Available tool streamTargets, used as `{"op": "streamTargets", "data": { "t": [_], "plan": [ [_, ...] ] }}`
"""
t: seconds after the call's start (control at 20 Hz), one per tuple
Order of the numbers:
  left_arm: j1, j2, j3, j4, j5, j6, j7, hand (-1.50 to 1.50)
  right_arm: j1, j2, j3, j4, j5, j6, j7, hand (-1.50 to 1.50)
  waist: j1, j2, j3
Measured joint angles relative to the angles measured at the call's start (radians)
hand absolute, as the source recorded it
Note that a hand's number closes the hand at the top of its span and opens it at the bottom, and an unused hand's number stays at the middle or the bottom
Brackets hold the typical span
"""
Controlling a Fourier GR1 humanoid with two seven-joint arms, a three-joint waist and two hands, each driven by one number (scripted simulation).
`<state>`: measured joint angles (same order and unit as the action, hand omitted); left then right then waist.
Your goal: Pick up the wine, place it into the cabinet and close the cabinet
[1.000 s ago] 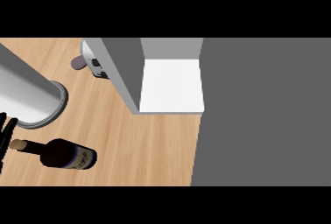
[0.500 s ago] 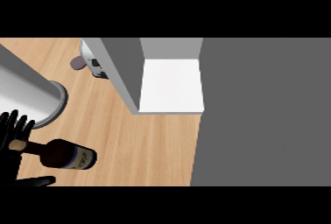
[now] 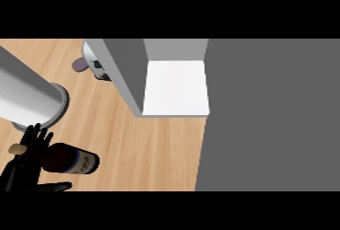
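The wine bottle (image 3: 69, 161) stands upright on the wooden counter (image 3: 146, 148) at the lower left, dark with a pale label and a cork at the top. My left hand (image 3: 21, 170) comes up from the lower left corner. Its straight fingers (image 3: 36, 137) stand along the bottle's neck and its thumb (image 3: 53, 186) sticks out on the near side of the bottle, so the hand is open. The cabinet (image 3: 176, 87) stands open at the top middle, showing a white shelf. My right hand does not show.
A wide grey cylinder (image 3: 26, 94) crosses the upper left, just above the hand. The cabinet's grey side panel (image 3: 123, 74) slants down the counter, with small grey fittings (image 3: 100, 69) on its left. A flat grey area (image 3: 272, 117) fills the right.
My left hand has moved right from the left edge and spread beside the bottle's neck, thumb now on the near side of the bottle. The bottle has barely shifted.
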<state>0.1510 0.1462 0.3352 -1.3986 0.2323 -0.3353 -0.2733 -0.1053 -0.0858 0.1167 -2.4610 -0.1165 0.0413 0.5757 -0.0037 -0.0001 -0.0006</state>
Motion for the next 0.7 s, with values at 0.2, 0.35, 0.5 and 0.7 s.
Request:
{"op": "streamTargets", "data": {
  "t": [0.2,0.35,0.5,0.7],
  "plan": [
    [-0.025,-0.001,-0.006,0.116,-0.031,-0.022,-0.089,-1.5,-0.011,0.002,-0.014,0.005,0.0,0.009,0.003,-1.5,0.001,0.0,0.0],
    [-0.053,0.003,-0.006,0.211,-0.05,-0.03,-0.145,-1.5,-0.02,0.01,-0.003,0.004,0.001,0.003,0.015,-1.5,0.001,0.0,0.0],
    [-0.078,0.022,0.0,0.326,-0.068,-0.056,-0.22,-1.5,-0.036,0.007,-0.021,0.006,-0.002,0.004,0.025,-1.5,0.001,0.0,0.0],
    [-0.119,0.031,0.005,0.45,-0.07,-0.087,-0.287,-1.5,-0.023,0.01,-0.023,0.002,-0.001,0.014,0.015,-1.5,-0.001,0.0,0.0]
  ]
}}
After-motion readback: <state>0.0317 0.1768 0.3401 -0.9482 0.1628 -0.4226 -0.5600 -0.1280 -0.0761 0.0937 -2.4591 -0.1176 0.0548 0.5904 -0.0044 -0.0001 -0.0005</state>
